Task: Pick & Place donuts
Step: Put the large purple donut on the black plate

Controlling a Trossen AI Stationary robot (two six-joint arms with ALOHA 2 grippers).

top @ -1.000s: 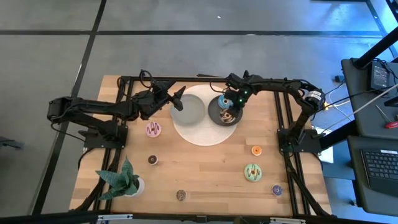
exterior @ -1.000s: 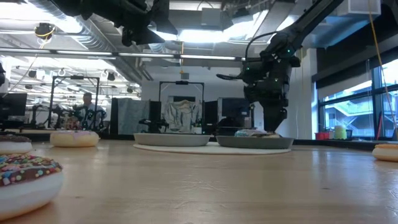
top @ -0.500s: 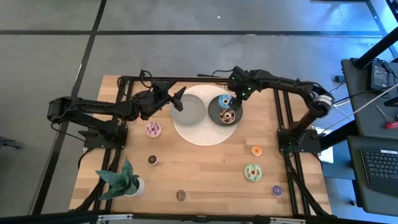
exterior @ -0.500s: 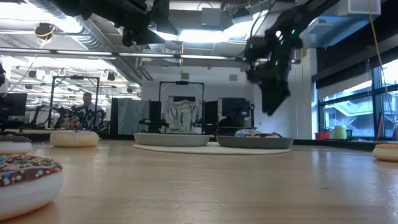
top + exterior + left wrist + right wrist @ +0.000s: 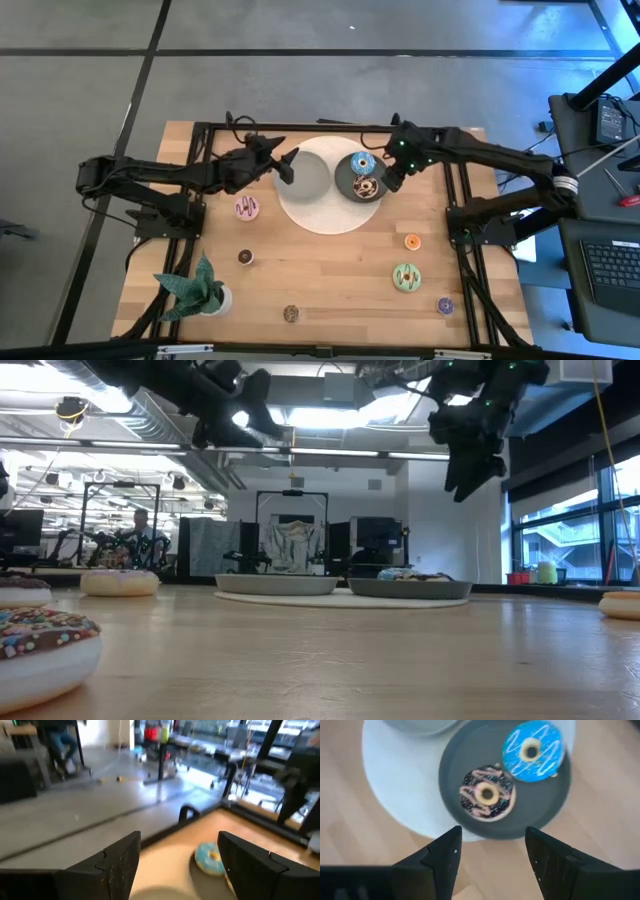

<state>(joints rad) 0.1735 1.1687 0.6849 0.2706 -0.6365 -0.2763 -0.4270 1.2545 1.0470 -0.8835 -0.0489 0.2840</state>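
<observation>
Two donuts lie flat on the dark plate (image 5: 345, 180): a blue one (image 5: 362, 164) and a brown one with pink drizzle (image 5: 367, 186), both also clear in the right wrist view as the blue donut (image 5: 532, 750) and the brown donut (image 5: 487, 794). My right gripper (image 5: 392, 182) hangs open and high above the table (image 5: 470, 460), just right of that plate. My left gripper (image 5: 287, 163) is open in the air over the left rim of the empty grey plate (image 5: 308, 180). Its wrist view shows the blue donut (image 5: 209, 858) past the open gripper (image 5: 177, 855).
Both plates sit on a white round mat (image 5: 325, 215). Loose donuts lie on the wood: pink (image 5: 247, 208), small brown (image 5: 245, 257), brown (image 5: 291, 313), orange (image 5: 412, 241), green (image 5: 406, 277), purple (image 5: 445, 305). A potted plant (image 5: 195, 290) stands at the near left corner.
My right gripper has risen from just above the dark plate to high over the table and has moved off the plate toward the table's right edge. The blue and brown donuts have stayed on the plate.
</observation>
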